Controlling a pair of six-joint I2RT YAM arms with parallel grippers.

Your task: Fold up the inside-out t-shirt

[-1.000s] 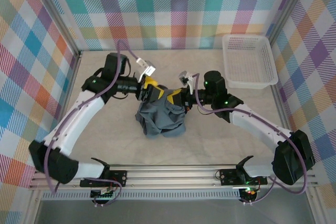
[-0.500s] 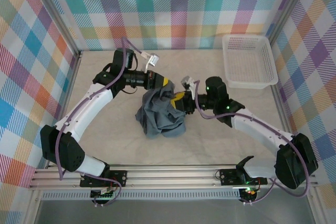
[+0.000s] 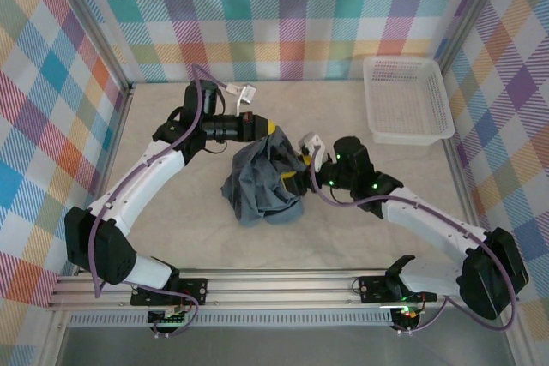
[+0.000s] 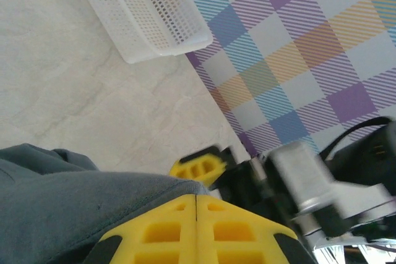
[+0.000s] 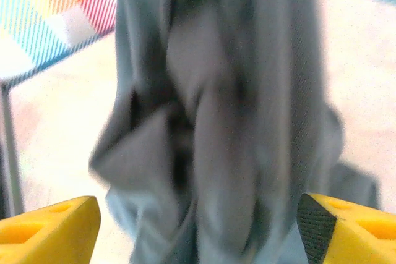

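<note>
- Top external: the left pincer (image 3: pixel 268 133) is pinching the peak of the inside-out t-shirt (image 3: pixel 262 184). This soft slate-grey cloth is hanging below the pincer in crumpled folds down to the pale, faintly marbled desk (image 3: pixel 171 203). The right pincer (image 3: pixel 296 179) is standing spread, just beside the cloth's flank. A white mesh basket (image 3: pixel 371 109) is sitting well beyond the right pincer.
- Left wrist: the left pincer (image 4: pixel 196 201) is showing blocky, ribbed yellow tips pressed together, with smooth grey fabric bunching beside and beneath them.
- Right wrist: the right pincer (image 5: pixel 198 227) is gaping wide, and the t-shirt (image 5: pixel 235 91) is hanging ahead of it in blurred vertical pleats.
</note>
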